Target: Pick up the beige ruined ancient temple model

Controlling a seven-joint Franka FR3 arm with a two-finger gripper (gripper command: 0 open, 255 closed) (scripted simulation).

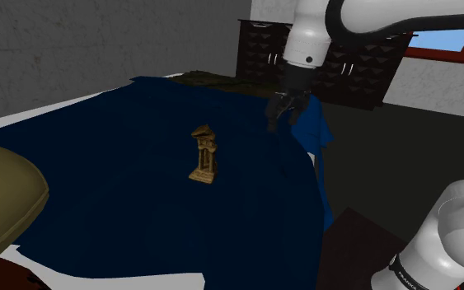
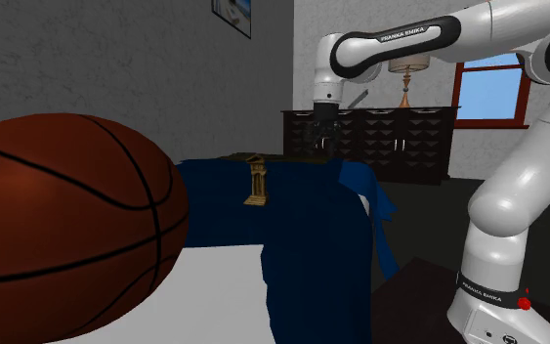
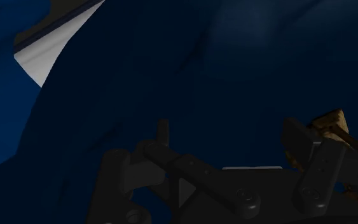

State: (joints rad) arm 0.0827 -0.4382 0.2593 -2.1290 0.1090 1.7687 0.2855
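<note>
We see the temple model (image 1: 204, 154) upright mid-blanket (image 1: 114, 173), well apart from the gripper (image 1: 286, 111), which hangs over the blanket's far edge w/ fingers spread, nothing btwn them. In wrist view one finger (image 3: 311, 153) covers most of the model; just a tan bit shows. A basketball (image 2: 58, 225) blocks the second exterior view's left, hiding part of the blanket.

The white, glossy Franka arm (image 2: 502, 186) is built of rounded tubular segments with dark grey bands at the joints. On the link just above the all-black two-finger claw (image 2: 319, 139), pale lettering (image 2: 400, 36) reads FRANKA EMIKA. Far below the claw, a dark band (image 2: 480, 289) near the base carries small pale lettering, with a red dot (image 2: 525, 303) beside it. Close up, the claw's matte black linkage bars (image 3: 196, 172) show round pivot screws (image 3: 240, 195).
</note>
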